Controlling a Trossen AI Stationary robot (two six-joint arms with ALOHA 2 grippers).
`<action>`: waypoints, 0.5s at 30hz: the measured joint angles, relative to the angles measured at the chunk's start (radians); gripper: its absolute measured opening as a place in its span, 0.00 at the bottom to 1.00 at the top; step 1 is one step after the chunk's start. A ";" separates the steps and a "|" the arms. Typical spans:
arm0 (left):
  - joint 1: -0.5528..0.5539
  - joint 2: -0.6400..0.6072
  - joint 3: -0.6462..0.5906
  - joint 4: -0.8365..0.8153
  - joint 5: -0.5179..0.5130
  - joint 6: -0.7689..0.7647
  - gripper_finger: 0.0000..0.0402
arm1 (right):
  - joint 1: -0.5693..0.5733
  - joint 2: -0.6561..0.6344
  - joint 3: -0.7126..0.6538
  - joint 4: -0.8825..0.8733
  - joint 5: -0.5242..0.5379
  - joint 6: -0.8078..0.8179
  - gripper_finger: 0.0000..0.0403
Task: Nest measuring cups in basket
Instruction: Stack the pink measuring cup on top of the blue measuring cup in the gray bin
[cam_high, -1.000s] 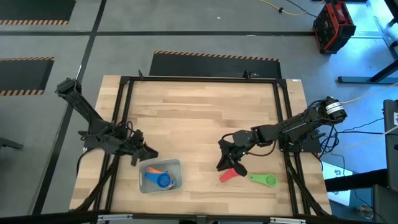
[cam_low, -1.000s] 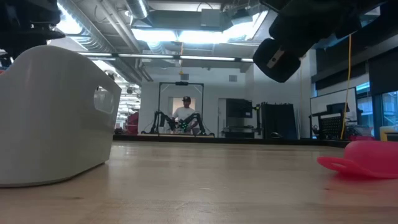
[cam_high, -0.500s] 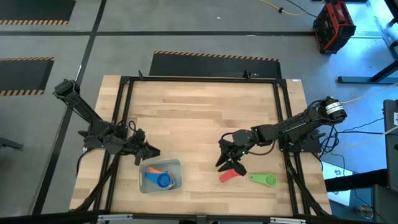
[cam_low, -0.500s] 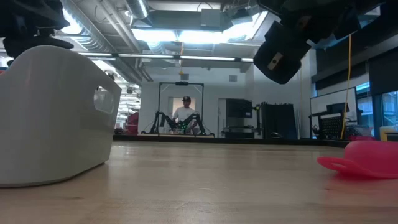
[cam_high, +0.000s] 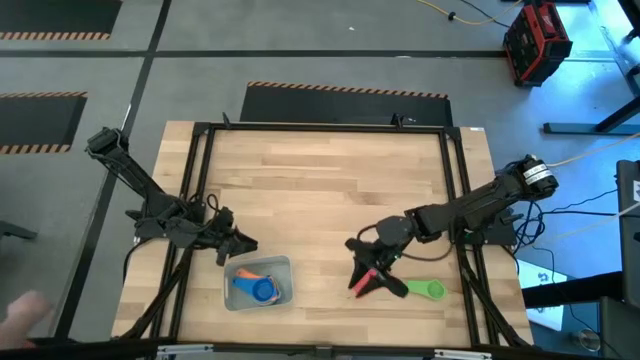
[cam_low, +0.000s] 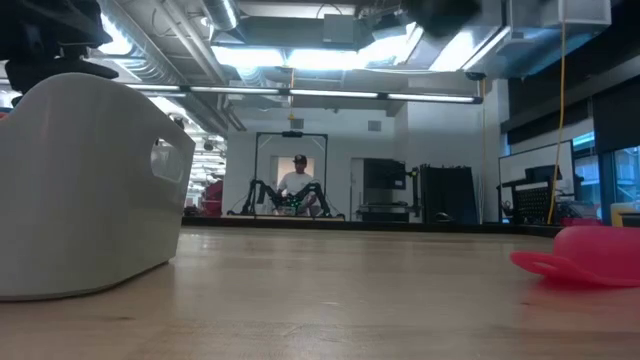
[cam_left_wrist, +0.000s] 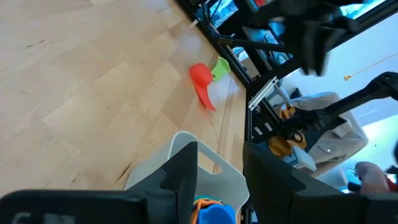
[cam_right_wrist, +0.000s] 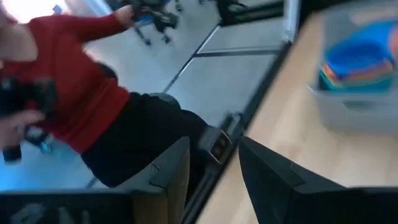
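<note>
The pale basket (cam_high: 282, 268) sits near the table's near edge, with blue and orange measuring cups (cam_high: 256, 286) nested inside; it also shows in the low view (cam_low: 90, 180). A pink cup (cam_high: 360, 289) (cam_low: 590, 255) rests on the wood, with a green cup (cam_high: 426, 290) to its right. My right gripper (cam_high: 363, 270) hangs open over the pink cup and partly covers it from above. My left gripper (cam_high: 236, 245) (cam_left_wrist: 217, 180) waits open just beyond the basket's far-left corner. The other cups are hidden.
A black frame rail (cam_high: 460, 200) runs along the table's edges. A person in a red top (cam_right_wrist: 68, 93) stands past the table's near side, and another person sits far behind (cam_low: 298, 180). Bare wood (cam_high: 320, 190) fills the table's far half.
My right gripper has swung toward the table's near edge and up, from just beyond the pink cup to directly over it, turning as it went and leaving the low view. The cups and basket have stayed put.
</note>
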 joint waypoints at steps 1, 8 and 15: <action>0.000 0.000 0.000 0.000 0.000 0.000 0.30 | 0.016 0.000 0.037 -0.044 0.024 -0.029 0.36; 0.000 0.000 0.000 0.000 0.000 0.001 0.30 | 0.103 -0.002 0.290 -0.491 0.324 -0.150 0.36; 0.000 0.000 0.000 0.000 0.025 0.024 0.30 | 0.204 0.037 0.356 -0.643 0.550 -0.067 0.36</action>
